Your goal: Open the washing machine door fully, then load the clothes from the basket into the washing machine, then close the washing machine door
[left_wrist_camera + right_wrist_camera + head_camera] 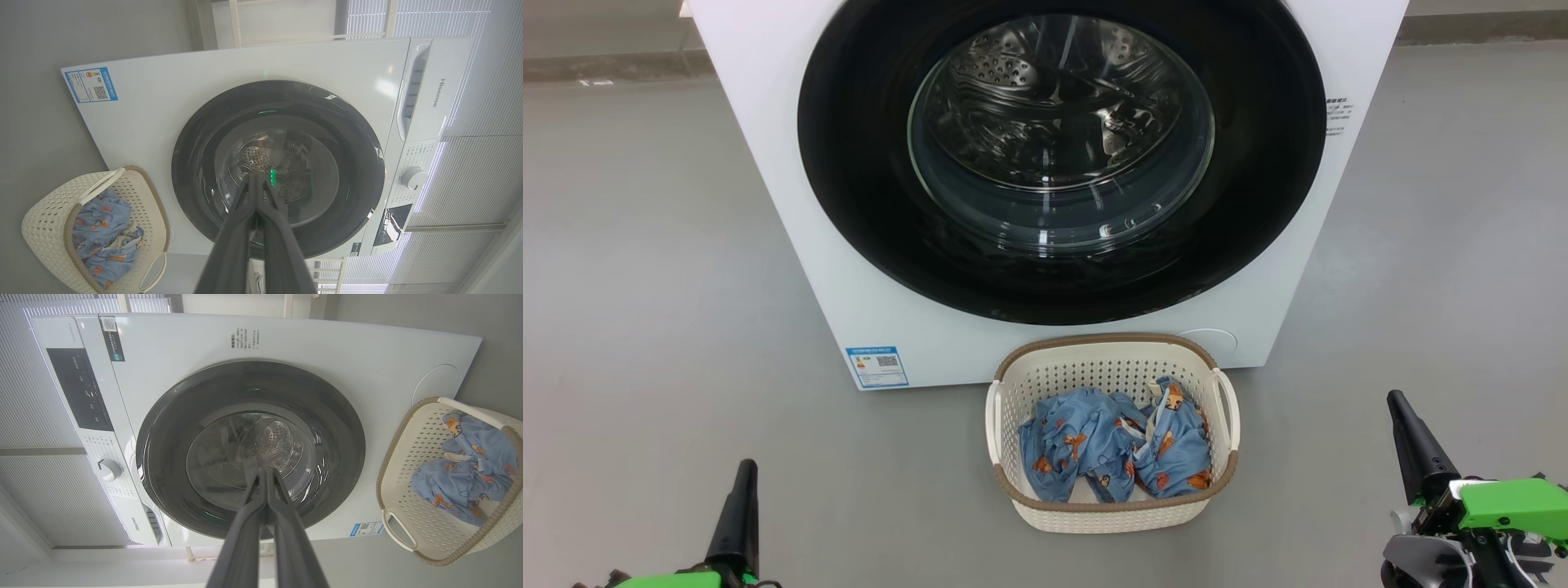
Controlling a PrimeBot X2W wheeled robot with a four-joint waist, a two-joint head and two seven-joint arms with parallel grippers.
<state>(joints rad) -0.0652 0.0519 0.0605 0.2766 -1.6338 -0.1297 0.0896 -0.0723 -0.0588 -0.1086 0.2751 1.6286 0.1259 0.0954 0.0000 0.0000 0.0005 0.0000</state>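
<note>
Grey floor point(645, 245) — washing machine point(947, 343) and basket point(1111, 514) stand on it.

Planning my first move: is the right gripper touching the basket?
Apart. The head view shows a wide strip of bare grey floor between the right gripper and the basket.

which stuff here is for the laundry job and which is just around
For the job: washing machine, washing machine door, shut; basket; clothes inside it.

Just around: blue label sticker, control dial, grey floor, blinds.
</note>
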